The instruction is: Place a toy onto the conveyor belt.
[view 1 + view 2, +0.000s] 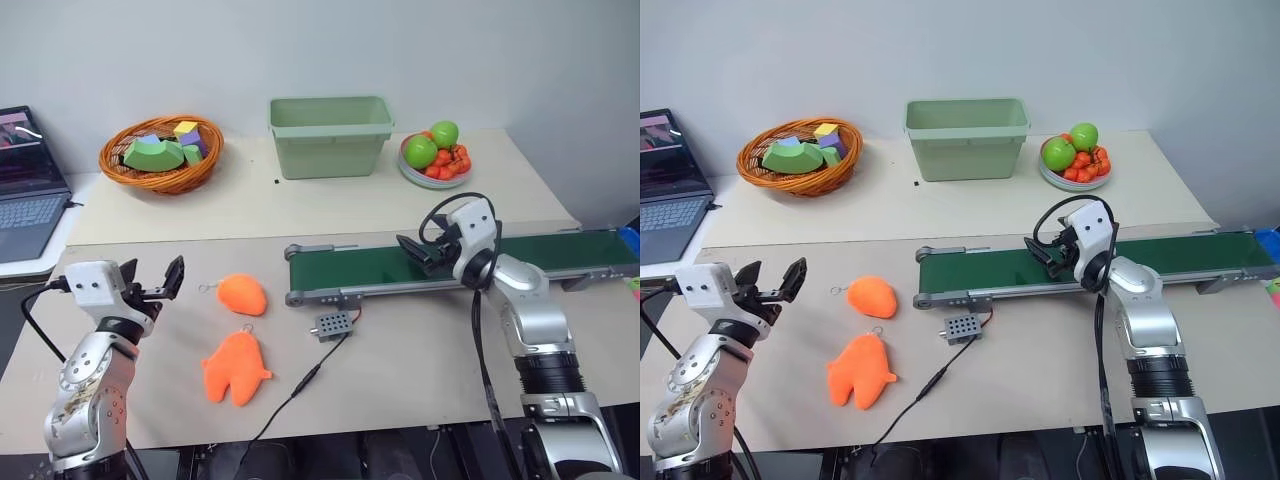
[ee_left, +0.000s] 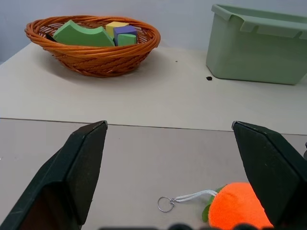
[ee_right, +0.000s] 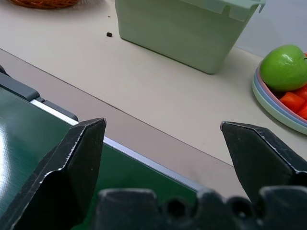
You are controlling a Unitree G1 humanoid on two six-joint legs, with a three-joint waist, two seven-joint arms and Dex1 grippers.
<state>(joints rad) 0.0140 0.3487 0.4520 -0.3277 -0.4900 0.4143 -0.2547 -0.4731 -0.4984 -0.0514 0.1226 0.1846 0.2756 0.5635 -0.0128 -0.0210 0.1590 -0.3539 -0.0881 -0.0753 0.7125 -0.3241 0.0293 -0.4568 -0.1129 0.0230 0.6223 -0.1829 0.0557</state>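
On the far left edge of the table point(image 1: 420, 390) a laptop point(image 1: 25, 190) is sitting open. Just right of it, at the back, a wicker basket point(image 1: 160, 155) is holding green, purple and yellow foam blocks point(image 1: 165, 150). Nearer to me, my left tool point(image 1: 158, 284) is hovering level over the table with its fingers spread wide and nothing between them. It is pointing toward the smooth oval orange toy point(image 1: 242, 294), which is lying just beyond it with a small metal ring point(image 2: 165, 204) on a cord. Below that one, closer to me, the lobed orange plush point(image 1: 235, 368) is lying flat on the table, apart from both tools and well short of the belt point(image 1: 380, 265). A small grey box point(image 1: 333, 324) with a black cable point(image 1: 290, 395) is sitting just beside the belt's near left end. Behind it a pale green bin point(image 1: 330, 135) is standing at the back of the table. The dark green belt is running from mid-table off to the right on its grey frame. My right tool point(image 1: 418, 252) is hanging over the belt, fingers spread wide and empty. Behind it, a bowl point(image 1: 432, 176) is carrying green apples point(image 1: 430, 143) and small orange-red pieces point(image 1: 450, 163).
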